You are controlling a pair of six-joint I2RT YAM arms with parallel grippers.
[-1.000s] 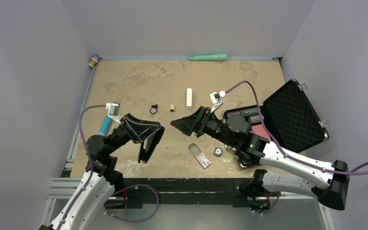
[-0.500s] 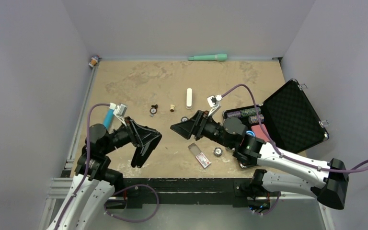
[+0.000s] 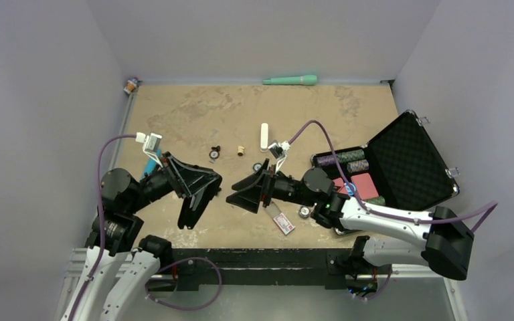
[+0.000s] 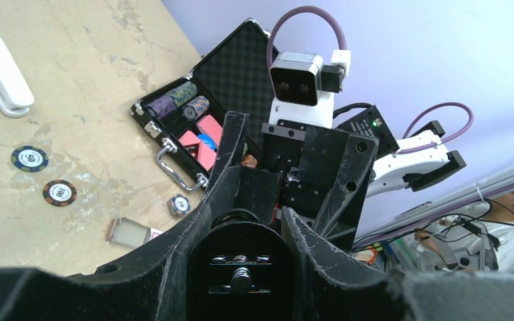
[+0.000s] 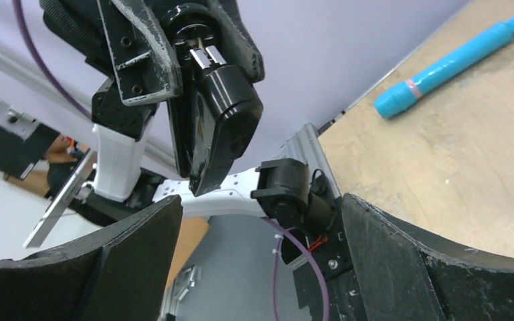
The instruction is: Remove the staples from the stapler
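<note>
- One slim black stapler (image 3: 193,210) is hanging in the lower left of the overhead view. It is lifted off the table (image 3: 194,120), with its free end pointing down toward the near edge.
- Your left gripper (image 3: 207,187) is clamping it at the upper end, with its fingers closed against the sides.
- Your right gripper (image 3: 239,196) is facing it from just beside, with its jaws spread wide and holding nothing.
- In the right wrist view the stapler is filling the upper centre. It is showing a rounded, glossy black shell, with small silvery metal parts at the clamped end.
- It is probably handling as light and stiff, a hard shell over a metal rail. The smooth curved surface is likely to slip under the pads.
- Being hinged, it may swing open when pulled, so you are best taking hold across the flatter sides of the free end rather than the rounded top.
- The table is looking matt, sandy and mottled.
</note>
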